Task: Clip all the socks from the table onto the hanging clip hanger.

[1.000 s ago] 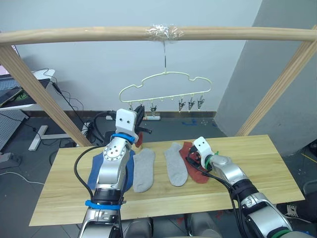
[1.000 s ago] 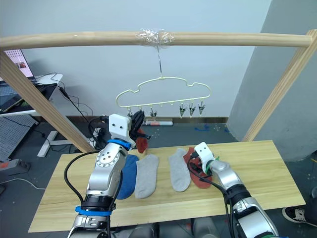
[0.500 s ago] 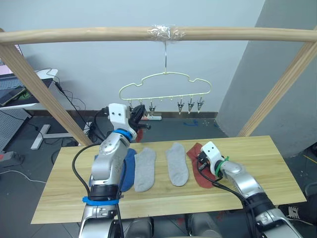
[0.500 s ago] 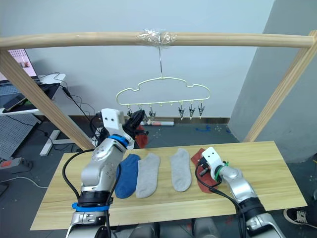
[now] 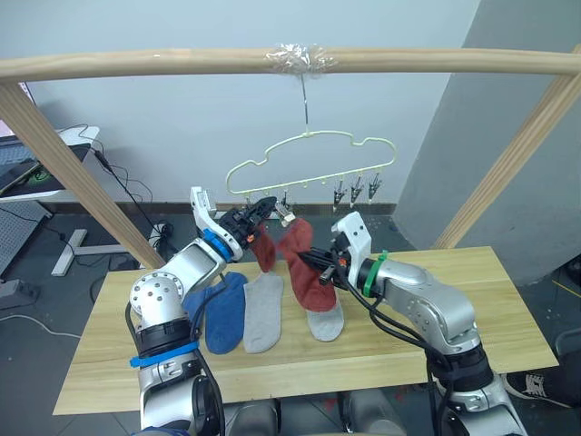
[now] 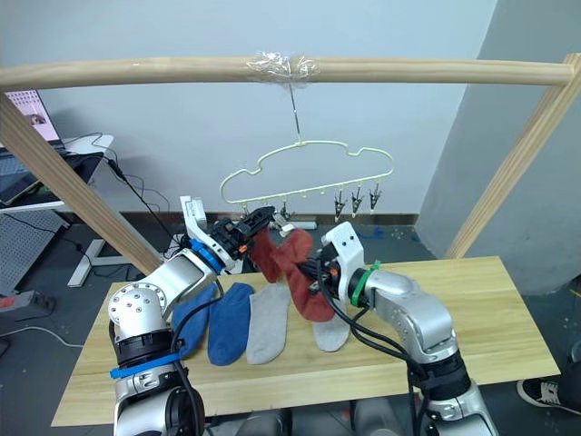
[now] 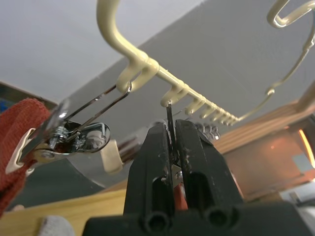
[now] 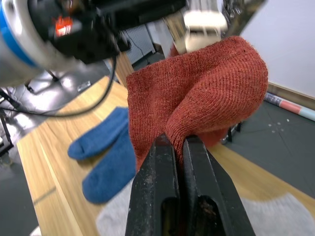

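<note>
Right pincer clamped on red sock, raised beneath hanger; left pincer pinching a clip, second red sock already hung. Blue socks, grey socks on tabletop.

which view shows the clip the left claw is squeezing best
The left wrist view: the left claw pinches a clip hanging from the clip hanger, seen close up. In the two head views that clip is tiny, at the claw's tip beside the raised rust red sock.
</note>
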